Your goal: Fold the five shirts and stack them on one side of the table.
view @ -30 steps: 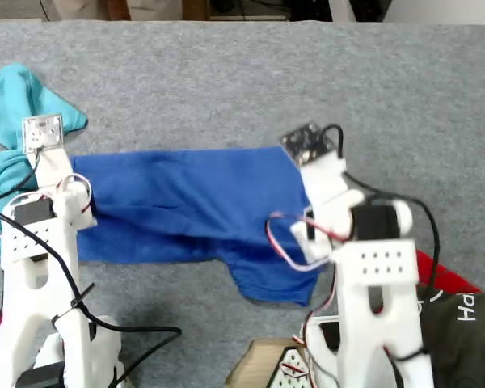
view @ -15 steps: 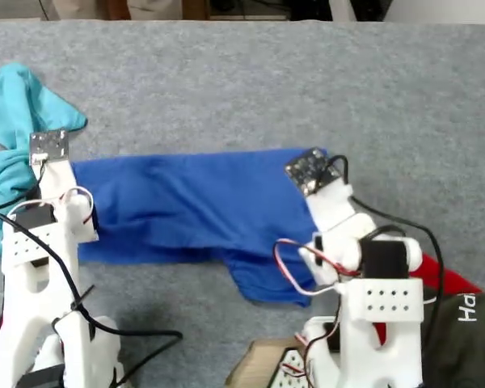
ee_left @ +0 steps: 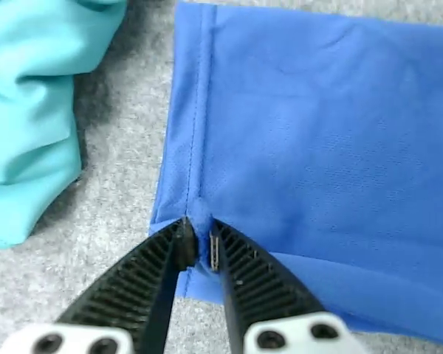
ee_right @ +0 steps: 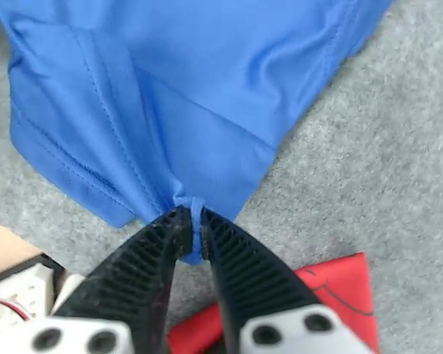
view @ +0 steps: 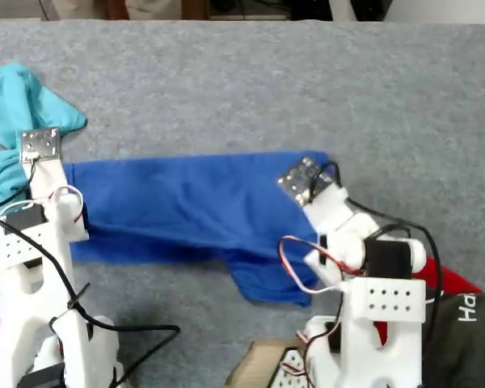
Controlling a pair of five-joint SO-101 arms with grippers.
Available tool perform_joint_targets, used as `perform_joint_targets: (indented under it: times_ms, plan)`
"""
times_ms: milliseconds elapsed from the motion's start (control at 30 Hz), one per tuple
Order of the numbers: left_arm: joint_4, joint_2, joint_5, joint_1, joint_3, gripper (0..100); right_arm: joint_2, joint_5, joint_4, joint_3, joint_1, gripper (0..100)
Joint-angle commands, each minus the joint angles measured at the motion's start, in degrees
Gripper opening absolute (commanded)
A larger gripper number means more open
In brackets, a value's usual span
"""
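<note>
Grey carpet-like cloth covers the counter (view: 226, 73), seen from the room as two white robot arms hold a blue shirt between them. At the far left a teal shirt (view: 12, 101) lies bunched in a loose heap, near the blue shirt's (view: 186, 202) left end, with a strip of bare counter between the two.

The left arm (view: 36, 267) stands over that end. Its left pincer (ee_left: 198, 243) is closed tight on the hemmed edge, with a small pinch of blue cloth caught between the ribbed black tips.

The blue shirt runs as a long band across the middle of the counter, and a flap juts toward the near edge at its right end. There the right arm (view: 372, 275) leans in, its right pincer (ee_right: 193, 221) clamped on a gathered tuck of cloth, with creases running to the tips.

A tan board (view: 255, 364) sits at the near edge beside the right arm's base. At the far right a red shirt (view: 449, 279) lies against a dark shirt (view: 461, 347) with white lettering.
</note>
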Motion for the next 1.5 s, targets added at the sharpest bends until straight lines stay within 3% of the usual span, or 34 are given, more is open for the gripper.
perform_joint_targets:
  times_ms: [0,100,300,467,600,733,867,1133,1367,1467]
  plan:
    - [-1.1,-1.5,-2.1,-1.6,-1.3,9,-1.8,5.9,0.3,-0.3,0.7,0.9]
    - [-1.1,-1.5,-2.3,-3.5,-2.0,16,-4.4,9.6,1.2,-0.3,0.7,8.5]
    - [-0.9,-1.5,-2.4,-6.9,-6.1,17,-10.2,11.1,3.0,-0.3,1.0,22.1]
    - [-0.8,-1.1,-1.9,-8.1,-10.2,17,-10.9,10.6,0.6,-0.3,0.9,17.0]
    - [-1.1,-0.9,5.6,-5.1,-12.9,3,-6.1,7.2,-8.6,0.0,-1.8,0.2]
    - [-1.9,-0.1,12.9,2.9,-11.6,2,4.2,0.4,-9.7,-2.4,-8.3,0.7]
    - [-9.4,5.9,16.4,7.9,-9.6,2,17.4,-5.6,-10.3,-5.4,-14.9,0.5]
    - [-22.9,29.0,17.7,7.6,-15.1,2,40.6,-13.4,-16.4,-14.4,-17.1,0.5]
    - [-24.6,43.1,18.0,3.3,-26.2,2,50.5,-15.9,-16.3,-20.5,-17.2,0.5]
    - [-24.6,46.5,21.5,1.5,-30.6,2,52.4,-15.9,-16.3,-20.5,-17.3,0.5]
